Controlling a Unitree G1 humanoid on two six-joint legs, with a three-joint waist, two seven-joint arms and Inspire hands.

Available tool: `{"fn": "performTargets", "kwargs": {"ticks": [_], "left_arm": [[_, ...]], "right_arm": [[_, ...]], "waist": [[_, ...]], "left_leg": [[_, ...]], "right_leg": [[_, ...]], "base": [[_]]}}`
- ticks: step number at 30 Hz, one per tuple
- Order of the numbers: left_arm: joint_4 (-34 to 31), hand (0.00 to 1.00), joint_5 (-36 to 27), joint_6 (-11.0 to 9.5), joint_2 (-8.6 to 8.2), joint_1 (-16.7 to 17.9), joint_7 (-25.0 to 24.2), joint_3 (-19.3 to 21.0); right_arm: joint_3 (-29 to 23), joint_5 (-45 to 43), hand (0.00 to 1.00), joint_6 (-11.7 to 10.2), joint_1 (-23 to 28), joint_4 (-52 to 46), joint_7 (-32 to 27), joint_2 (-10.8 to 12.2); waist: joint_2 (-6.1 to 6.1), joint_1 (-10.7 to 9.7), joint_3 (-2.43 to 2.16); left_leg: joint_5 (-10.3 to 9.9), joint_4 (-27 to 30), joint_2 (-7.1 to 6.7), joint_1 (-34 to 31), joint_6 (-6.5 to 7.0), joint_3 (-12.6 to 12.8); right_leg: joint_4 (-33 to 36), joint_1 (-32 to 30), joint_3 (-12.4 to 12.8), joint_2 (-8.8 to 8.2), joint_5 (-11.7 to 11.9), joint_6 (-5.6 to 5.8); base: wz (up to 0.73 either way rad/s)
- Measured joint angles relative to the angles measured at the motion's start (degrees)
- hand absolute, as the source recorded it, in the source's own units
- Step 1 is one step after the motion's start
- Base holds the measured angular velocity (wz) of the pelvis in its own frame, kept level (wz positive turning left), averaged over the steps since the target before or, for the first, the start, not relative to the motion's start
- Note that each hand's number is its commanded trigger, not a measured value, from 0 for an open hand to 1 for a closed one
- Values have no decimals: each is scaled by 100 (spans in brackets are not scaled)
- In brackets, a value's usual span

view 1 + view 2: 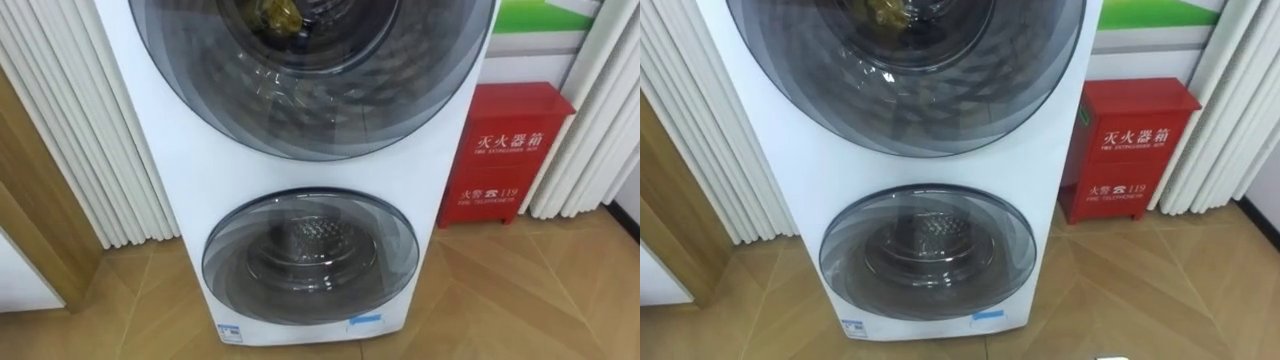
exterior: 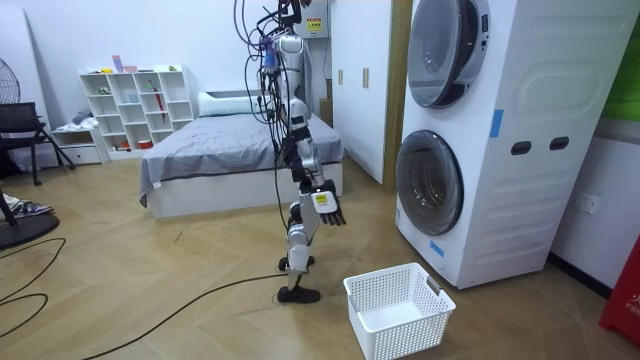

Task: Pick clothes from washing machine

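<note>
Starting at the right hand [image 2: 324, 205]: hangs at thigh height on the side toward the room camera, fingers slack and pointing down, nothing held. Stands upright on the herringbone wood floor [image 2: 150, 230], facing the washing machine [image 2: 540, 150] from a short way off.

Just beside the feet, toward the machine: a white slatted basket [image 2: 398, 310] set on the floor, near the machine's front lower corner but apart from it.

On the machine itself: a tall white tower with two round glass doors, one above the other. Through the upper door [image 1: 310, 70], at the very top edge of the eye views, a yellowish lump [image 1: 272, 12] inside the drum, seemingly cloth; too little showing to say more. Through the lower door [image 1: 310, 255], a perforated metal drum.

To the machine's left: white pleated curtain [image 1: 70, 130] and a wooden panel [image 1: 35, 250] tight against it. To its right: a red cabinet [image 1: 508, 150] on the floor, close beside the machine, with more pleated curtain past it.

Behind the robot: wide floor running back to a grey bed [image 2: 230, 150], a white shelf [image 2: 140, 100] against the far wall, and a dark chair [image 2: 20, 125] at the room view's left.
</note>
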Motion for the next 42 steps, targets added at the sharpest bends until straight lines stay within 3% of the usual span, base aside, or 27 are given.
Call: {"fn": "performTargets", "kwargs": {"ticks": [2,4,5,6,9,15,18,22,25,30,33,34,35,36,37,38,39,41,42], "left_arm": [[11,0,25,-2,31,-47,-1,-1],[32,0,28,-2,91,-73,-7,-10],[-6,0,36,-5,135,-83,-35,-10],[1,0,36,0,186,-78,-62,-9],[-19,0,35,50,280,-19,-64,-2],[-100,0,242,260,284,200,-63,-2],[-145,0,505,407,295,158,-64,-5],[-373,0,539,437,322,166,-68,-2],[-420,0,543,523,357,195,-68,-5],[-427,0,934,699,455,240,-67,34],[-436,0,1045,734,500,242,-57,34],[-440,0,1068,740,501,237,-52,31],[-443,0,1136,740,521,199,-49,26],[-443,0,1283,716,563,182,-51,126],[-436,0,1405,709,569,215,-53,220],[-379,0,1607,723,514,204,-55,354],[-383,0,1650,737,499,201,-54,333],[-442,0,1649,741,494,201,-51,279],[-498,0,1650,751,508,197,-49,210]], "right_arm": [[-22,-3,0,41,-55,-1094,-154,-94],[-12,0,0,-76,-371,-1758,-222,-157],[-23,-31,0,-68,-551,-2252,-260,-212],[-48,-97,0,-71,-667,-2839,-308,-268],[-215,-201,0,-78,-895,-3980,-489,-431],[-304,-449,0,-26,-1851,-4279,-1031,-734],[-310,-449,0,-20,-2441,-4280,-1324,-799],[-324,-353,0,-6,-2824,-4322,-1568,-986],[-325,-323,0,134,-2974,-4378,-1766,-1167],[-332,-203,0,389,-3128,-4382,-2121,-1525],[-331,-178,0,450,-3260,-4381,-2279,-1580],[-331,-177,0,458,-3287,-4381,-2299,-1583],[-331,-167,0,458,-3306,-4381,-2331,-1587],[-311,-168,0,459,-3395,-4385,-2293,-1583],[-293,-160,0,464,-3482,-4400,-2281,-1585],[-321,-103,0,454,-3573,-4444,-2323,-1617],[-321,-14,0,453,-3601,-4450,-2455,-1698],[-319,83,0,445,-3659,-4450,-2523,-1771],[-320,186,0,445,-3749,-4449,-2501,-1779]], "waist": [[-20,1,10],[-57,14,29],[-134,31,17],[-113,79,12],[-251,103,-8],[-398,147,-62],[-382,208,-51],[-397,302,-62],[-426,413,-77],[-490,449,-61],[-530,458,-58],[-531,459,-56],[-533,462,-42],[-554,568,-40],[-626,599,-65],[-549,473,-33],[-544,388,-37],[-539,383,-36],[-537,381,-37]], "left_leg": [[1,25,1,32,1,6],[1,56,-1,70,2,4],[1,58,-1,83,2,-15],[1,43,0,72,2,-23],[11,56,-18,8,5,-115],[23,33,-35,30,17,-157],[24,15,-37,-2,19,-202],[25,15,-38,-66,19,-305],[27,10,-36,-70,20,-338],[43,-61,-23,8,24,-628],[49,-102,-12,30,32,-738],[61,-114,13,43,39,-864],[77,-158,51,110,45,-1265],[72,-169,118,104,37,-1627],[59,-161,125,66,10,-1655],[23,-175,217,57,-144,-1670],[48,-207,237,82,-216,-1326],[103,-242,254,128,-224,-876],[115,-254,268,140,-218,-804]], "right_leg": [[29,20,6,-2,-1,2],[26,61,-1,0,-1,2],[26,37,13,6,-2,3],[26,32,14,7,-3,4],[27,24,-84,-4,-3,4],[37,35,-144,-24,-2,5],[36,1,-200,-26,-2,5],[38,-24,-265,-20,-3,5],[47,-35,-303,-19,-3,5],[313,-91,-410,-17,-27,43],[499,-179,-422,-21,-55,81],[657,-293,-432,-27,-83,93],[908,-534,-352,-1,-296,82],[383,-769,19,209,-289,-129],[51,-838,68,275,70,-213],[59,-800,-157,312,501,-287],[48,-699,-283,290,500,-287],[25,-596,-250,285,489,-269],[29,-605,-232,302,476,-252]], "base": [[-2],[4],[0],[0],[12],[7],[1],[13],[3],[11],[-3],[-24],[-55],[-72],[-39],[17],[41],[32],[26]]}}
